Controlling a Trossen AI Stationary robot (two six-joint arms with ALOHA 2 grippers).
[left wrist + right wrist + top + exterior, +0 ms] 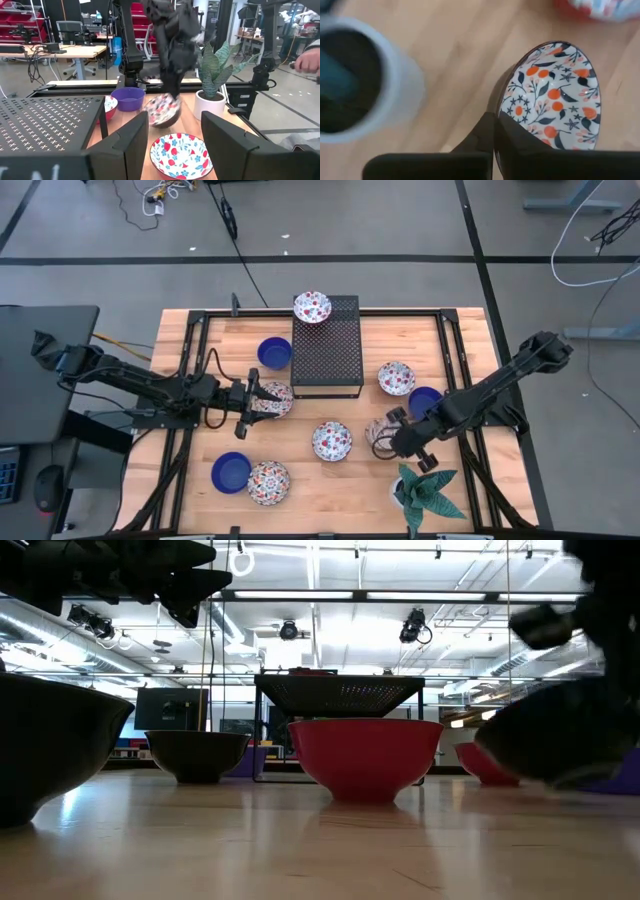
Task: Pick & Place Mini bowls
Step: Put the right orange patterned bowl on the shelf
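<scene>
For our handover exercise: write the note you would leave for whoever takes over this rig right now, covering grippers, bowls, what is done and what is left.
Right gripper: shut on the rim of a floral bowl, tilted, near the potted plant.
Left gripper: open, at another patterned bowl, not gripping.
Done: one floral bowl sits on the black perforated box.
Left: seven more bowls lie loose on the table, three blue, four patterned. Where they go is not shown.

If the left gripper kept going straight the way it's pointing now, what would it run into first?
Probably the floral bowl lying on the table just ahead of the open left gripper. Beyond it the right gripper holds another patterned bowl, though depth is hard to judge.
</scene>
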